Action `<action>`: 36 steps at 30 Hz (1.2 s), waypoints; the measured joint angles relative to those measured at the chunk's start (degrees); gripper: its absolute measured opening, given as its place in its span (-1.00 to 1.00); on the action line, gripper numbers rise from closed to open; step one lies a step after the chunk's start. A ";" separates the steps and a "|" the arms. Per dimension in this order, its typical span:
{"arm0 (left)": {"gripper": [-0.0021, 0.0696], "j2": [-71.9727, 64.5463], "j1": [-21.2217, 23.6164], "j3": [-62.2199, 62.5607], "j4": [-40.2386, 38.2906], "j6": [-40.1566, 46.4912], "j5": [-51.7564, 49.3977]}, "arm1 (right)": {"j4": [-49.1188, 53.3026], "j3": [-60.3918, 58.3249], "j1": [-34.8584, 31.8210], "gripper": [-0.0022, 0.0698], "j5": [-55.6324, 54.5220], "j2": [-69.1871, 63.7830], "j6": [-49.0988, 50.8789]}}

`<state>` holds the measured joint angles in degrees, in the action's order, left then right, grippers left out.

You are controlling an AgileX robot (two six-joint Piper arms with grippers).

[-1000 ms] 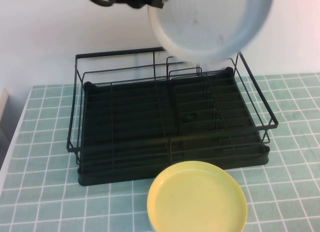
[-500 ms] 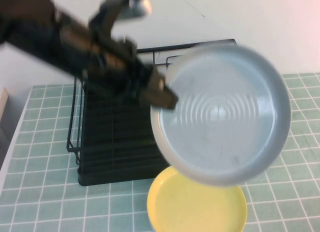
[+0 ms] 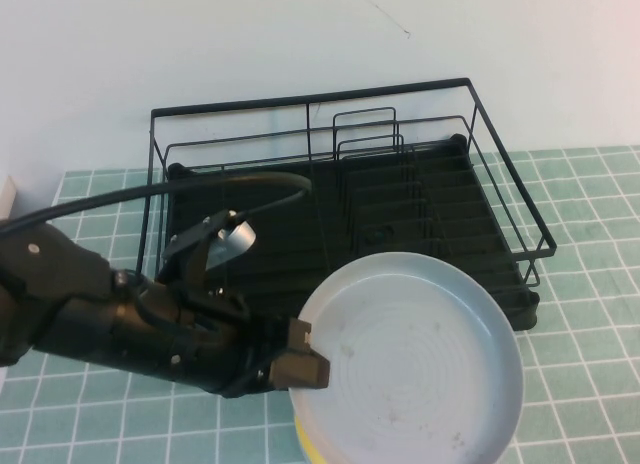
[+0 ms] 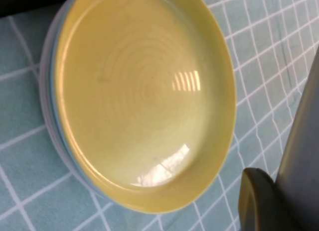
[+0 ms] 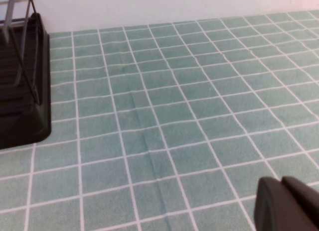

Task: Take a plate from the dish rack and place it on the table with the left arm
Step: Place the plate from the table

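My left gripper (image 3: pixel 300 359) is shut on the left rim of the pale grey plate (image 3: pixel 410 369). It holds the plate tilted, in front of the black dish rack (image 3: pixel 250 249) and just above the yellow plate (image 3: pixel 304 447), which shows only as a sliver. In the left wrist view the yellow plate (image 4: pixel 144 91) lies on the green tiled table (image 4: pixel 259 57), with a pale rim beneath it. The held plate's underside (image 4: pixel 301 141) shows beside one finger (image 4: pixel 256 201). My right gripper (image 5: pixel 286 203) is shut and empty above bare tiles.
The rack holds no dishes, and its upright wire dividers (image 3: pixel 370 154) stand at the back right. Its corner shows in the right wrist view (image 5: pixel 22 106). Open tiles (image 3: pixel 590 244) lie right of the rack. A white wall stands behind.
The grey plate came from high above the rack, swung forward and down, and now hangs tilted low over the yellow plate. My left arm dropped to the front left.
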<state>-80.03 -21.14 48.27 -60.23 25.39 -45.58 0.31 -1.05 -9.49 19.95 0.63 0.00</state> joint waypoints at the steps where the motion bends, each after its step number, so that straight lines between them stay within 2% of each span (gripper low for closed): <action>1: -0.74 -0.10 0.00 -0.58 -0.50 0.39 0.81 | -0.31 0.00 0.00 -0.95 0.00 0.00 0.00; 8: -0.74 -0.22 0.00 -1.45 -0.77 1.10 6.03 | -0.31 0.00 0.00 -0.95 0.00 0.00 0.00; 24: -0.69 -8.82 0.00 -1.45 -1.11 1.99 7.86 | -0.31 0.00 0.00 -0.95 0.00 0.00 0.00; 30: -0.67 -10.75 -2.39 -1.45 -1.24 2.66 8.45 | -0.31 0.00 0.00 -0.95 0.00 0.00 0.00; 33: -0.53 -10.90 -3.31 -1.45 -1.77 3.62 8.84 | -0.31 0.00 0.00 -0.95 0.00 0.00 0.00; 36: -0.13 -10.90 -3.40 -1.45 -2.34 3.79 9.26 | -0.31 0.00 0.00 -0.95 0.00 0.00 0.00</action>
<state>-90.93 -24.53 46.81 -62.57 29.18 -36.32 0.00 -1.05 -9.49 19.95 0.63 0.00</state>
